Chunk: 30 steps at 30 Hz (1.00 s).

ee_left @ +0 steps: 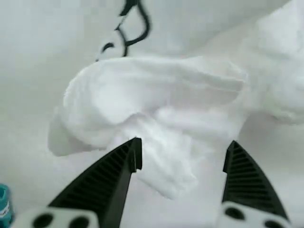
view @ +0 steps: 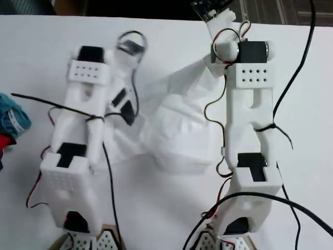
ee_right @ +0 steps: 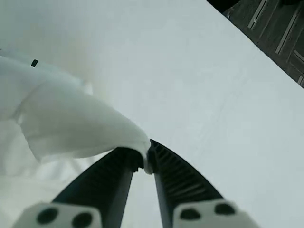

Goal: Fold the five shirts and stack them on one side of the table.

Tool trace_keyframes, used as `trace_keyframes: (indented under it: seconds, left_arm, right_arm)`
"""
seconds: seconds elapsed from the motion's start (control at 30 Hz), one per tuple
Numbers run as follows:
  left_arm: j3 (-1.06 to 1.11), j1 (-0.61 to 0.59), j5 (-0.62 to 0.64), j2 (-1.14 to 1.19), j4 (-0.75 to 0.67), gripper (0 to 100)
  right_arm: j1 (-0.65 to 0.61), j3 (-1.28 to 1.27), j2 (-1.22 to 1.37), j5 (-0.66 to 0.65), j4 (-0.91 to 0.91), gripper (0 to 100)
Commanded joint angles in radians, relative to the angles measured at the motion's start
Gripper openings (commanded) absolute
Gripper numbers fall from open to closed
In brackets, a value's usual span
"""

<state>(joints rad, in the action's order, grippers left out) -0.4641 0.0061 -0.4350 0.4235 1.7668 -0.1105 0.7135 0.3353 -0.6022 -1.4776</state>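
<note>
White shirt (view: 179,133): crumpled at centre of tabletop (view: 31,57); fold under way. Right gripper (ee_right: 145,154): pinched on a shirt edge. Left gripper (ee_left: 185,145): spread over a fold; closing there is judged next.

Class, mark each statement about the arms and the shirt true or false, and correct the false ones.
1. The right gripper is shut on an edge of the white shirt. True.
2. The left gripper is shut on the shirt. False: it is open over a fold of it.
3. The shirt lies neatly folded. False: it is crumpled between the arms.
4. A teal cloth lies at the table edge on the left arm's side. True.
</note>
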Motion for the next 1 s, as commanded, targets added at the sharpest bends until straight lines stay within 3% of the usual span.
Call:
trace_keyframes:
  seconds: [0.0,0.2,0.37,0.53,0.63,0.77,0.97]
  left_arm:
    - [-0.001,0.031,-0.071,-0.064,-0.021,30]
    - [0.091,0.028,-0.077,-0.063,-0.167,29]
    - [0.197,0.086,0.137,-0.064,-0.226,29]
    - [0.185,0.155,0.166,-0.074,-0.245,29]
    - [0.151,0.178,0.249,-0.064,-0.264,29]
    - [0.191,0.175,0.325,-0.063,-0.347,29]
    - [0.291,0.169,0.338,-0.063,-0.445,29]
  right_arm:
    - [0.008,0.035,0.004,-0.003,0.019,2.0]
    - [0.008,0.044,0.061,-0.003,0.019,2.0]
    - [0.007,0.044,0.087,0.002,0.042,2.0]
    - [0.007,0.038,0.094,0.002,0.047,2.0]
    - [0.007,0.038,0.094,0.002,0.047,2.0]
    - [0.007,0.038,0.091,0.002,0.045,2.0]
    - [0.007,0.038,0.09,0.0,0.042,2.0]
